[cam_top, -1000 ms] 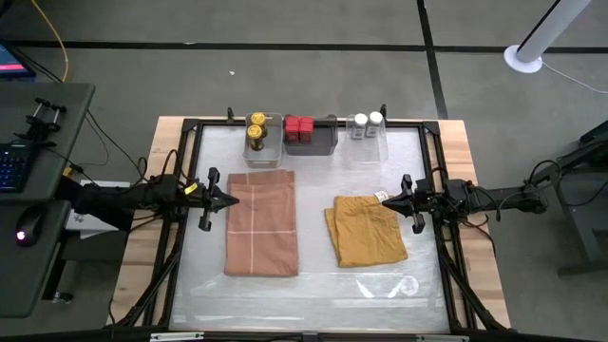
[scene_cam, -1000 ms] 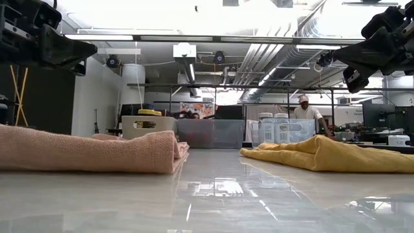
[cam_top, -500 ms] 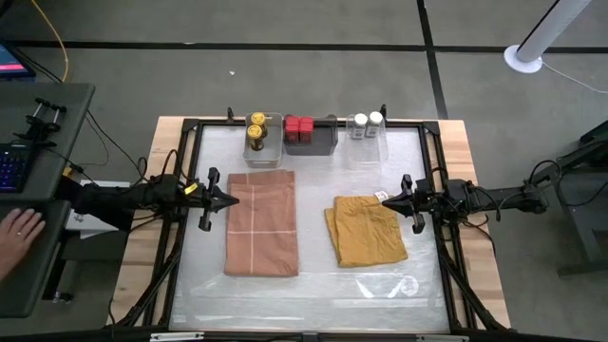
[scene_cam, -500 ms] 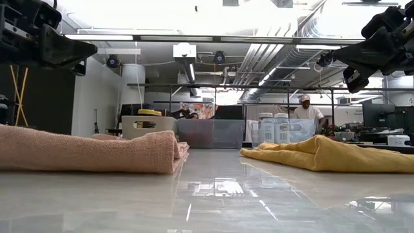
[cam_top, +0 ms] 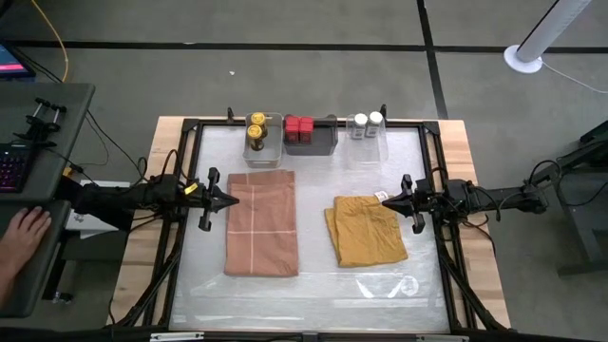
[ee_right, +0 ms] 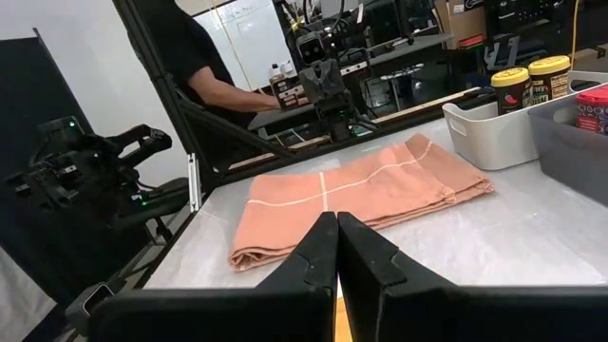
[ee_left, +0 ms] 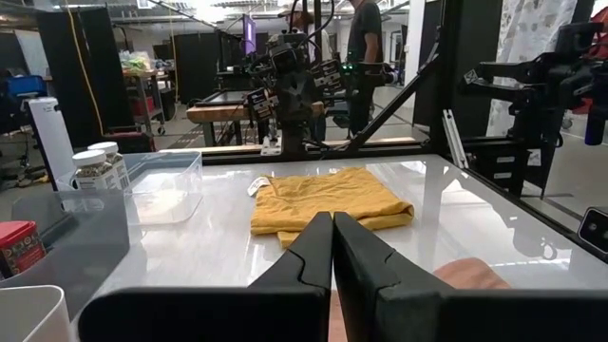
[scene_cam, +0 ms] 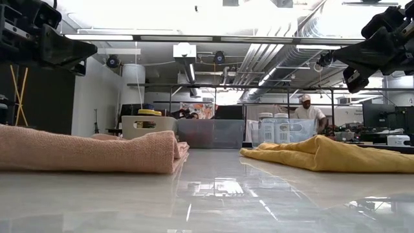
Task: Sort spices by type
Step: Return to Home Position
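Note:
The spices stand in three bins along the table's far edge. Two yellow-lidded dark jars [cam_top: 256,131] fill a white bin, two red tins [cam_top: 299,128] a grey bin, and two white-topped shakers [cam_top: 367,123] a clear bin. My left gripper [cam_top: 236,200] hovers shut above the table's left side, pointing level toward the pink cloth [cam_top: 261,221]. My right gripper [cam_top: 384,201] hovers shut above the right side, pointing level toward the mustard cloth [cam_top: 366,230]. Both hold nothing.
The folded pink cloth lies flat left of centre and the folded mustard cloth right of centre. A black frame [cam_top: 190,123] borders the table. A person's hand [cam_top: 19,233] rests on the desk to the left, off the table; a person [scene_cam: 306,111] stands far behind.
Both arms have kept still. A person's hand has come onto the desk left of the table, where a mouse lay.

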